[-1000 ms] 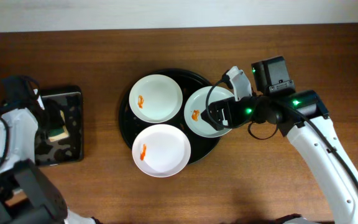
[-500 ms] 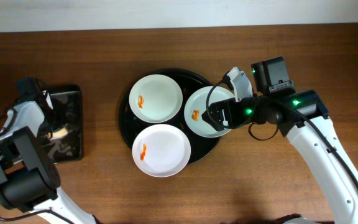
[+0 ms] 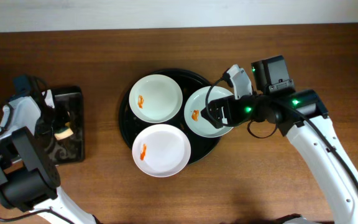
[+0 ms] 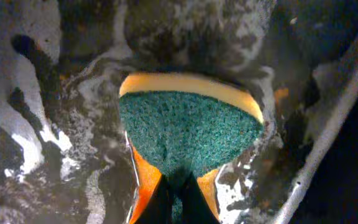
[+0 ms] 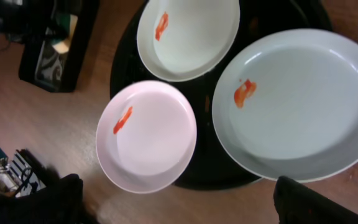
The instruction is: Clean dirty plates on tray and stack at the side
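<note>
The bench is carrying the round black tray, which is holding three orange-smeared plates at 11, 3 and 6 o'clock. The right tool, jaws apart, is hovering over the 3 o'clock plate, probably to seize it. At the bench's 9 o'clock, in the wet rectangular tray, the left tool is pinching the sponge, likely for wiping.

Overhead: even, diffuse light from above. The wooden surface is sharp throughout, and shadows beside the right arm are faint and soft. The white plates read bright without clipping (green lamps glow on that arm).

Left wrist: dim and close. White glare mottles the glossy sponge tray, the sponge is sharp, and the left gripper is a dark blur.

Right wrist: bright, slightly soft, with a pinkish cast on the near plate. The right gripper shows only black, unfocused fingers at the near corners.
</note>
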